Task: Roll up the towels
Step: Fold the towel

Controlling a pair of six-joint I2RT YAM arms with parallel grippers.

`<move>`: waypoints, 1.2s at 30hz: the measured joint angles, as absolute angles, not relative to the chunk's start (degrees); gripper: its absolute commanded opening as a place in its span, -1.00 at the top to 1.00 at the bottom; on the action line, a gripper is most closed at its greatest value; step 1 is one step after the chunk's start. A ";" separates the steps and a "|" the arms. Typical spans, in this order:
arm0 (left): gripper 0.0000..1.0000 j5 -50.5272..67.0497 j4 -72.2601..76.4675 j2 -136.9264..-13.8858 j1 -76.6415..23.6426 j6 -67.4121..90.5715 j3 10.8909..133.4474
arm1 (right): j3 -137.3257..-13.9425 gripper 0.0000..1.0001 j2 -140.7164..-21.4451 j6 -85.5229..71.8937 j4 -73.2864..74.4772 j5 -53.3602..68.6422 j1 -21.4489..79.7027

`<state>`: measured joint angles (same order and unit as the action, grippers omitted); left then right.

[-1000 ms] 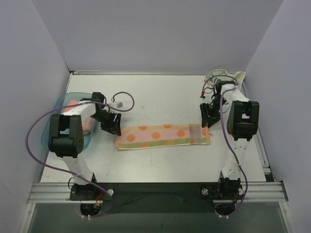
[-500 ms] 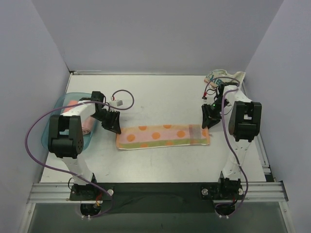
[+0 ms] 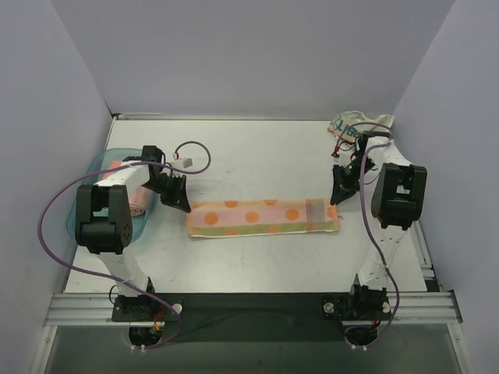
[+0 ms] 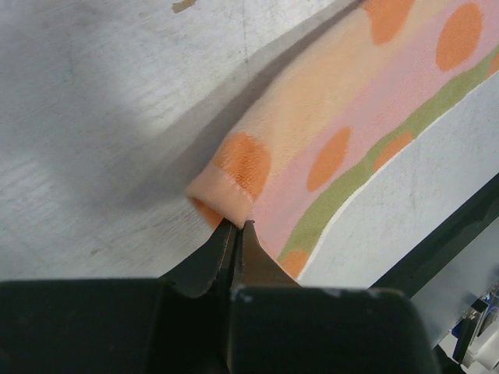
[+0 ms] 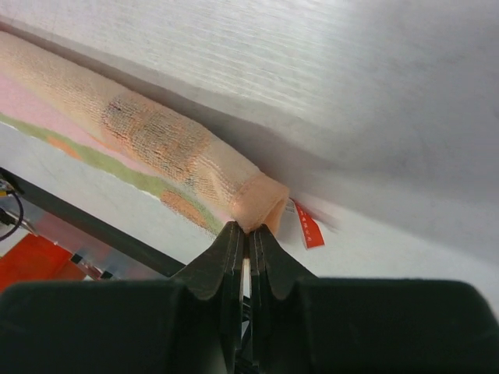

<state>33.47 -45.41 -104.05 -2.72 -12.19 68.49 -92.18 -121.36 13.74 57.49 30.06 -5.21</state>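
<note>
The striped towel point(image 3: 261, 217) with orange dots lies as a long folded strip across the middle of the table. My left gripper point(image 3: 184, 204) is at its far left corner. In the left wrist view the left gripper point(image 4: 238, 226) is shut, pinching the hem of that towel point(image 4: 343, 148). My right gripper point(image 3: 336, 199) is at the far right corner. In the right wrist view the right gripper point(image 5: 248, 228) is shut on the folded towel end point(image 5: 156, 140), beside a red tag point(image 5: 309, 227). A whitish towel point(image 3: 360, 121) lies crumpled at the back right.
A teal tray point(image 3: 136, 226) at the left holds a pink towel point(image 3: 140, 204), partly hidden by the left arm. A purple cable loop with a white connector point(image 3: 188, 162) lies behind the left gripper. Walls close in the left, back and right sides.
Both grippers have gone from open to shut on the striped towel's far corners. Each has shifted slightly outward and toward the back, and the towel's ends have moved a little with them.
</note>
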 measured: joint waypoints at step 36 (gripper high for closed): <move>-0.14 36.47 -42.15 -103.92 1.17 -9.72 70.06 | -89.80 0.12 -117.54 11.92 55.55 26.46 -8.19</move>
